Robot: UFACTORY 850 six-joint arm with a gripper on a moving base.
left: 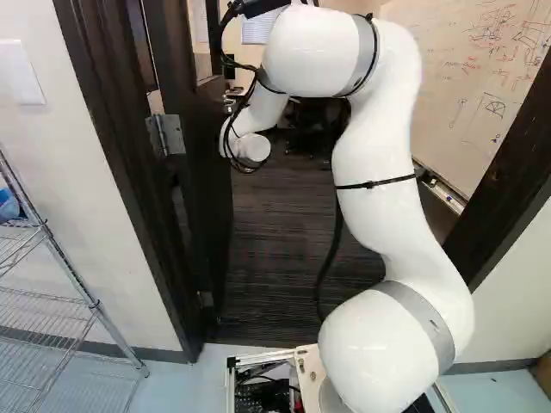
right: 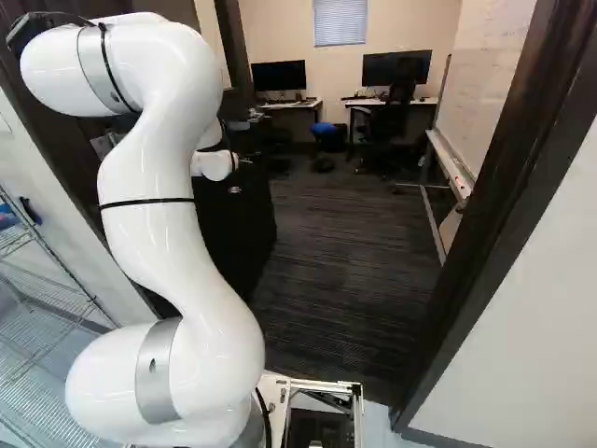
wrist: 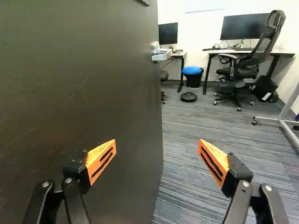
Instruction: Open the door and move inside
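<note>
Beyond the spread fingers point(wrist: 100, 161), the carpeted floor point(wrist: 187, 182) carries a blue-topped stool point(wrist: 192, 70), a wheeled black chair point(wrist: 245, 71) and a white tabletop point(wrist: 215, 52) with a monitor point(wrist: 243, 26).

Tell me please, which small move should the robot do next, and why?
Probably ease the base forward a little: the door already stands swung inward, the carpet shows ahead between it and the right door frame, and the gripper is open, not gripping the door, so driving should not pull it.
</note>
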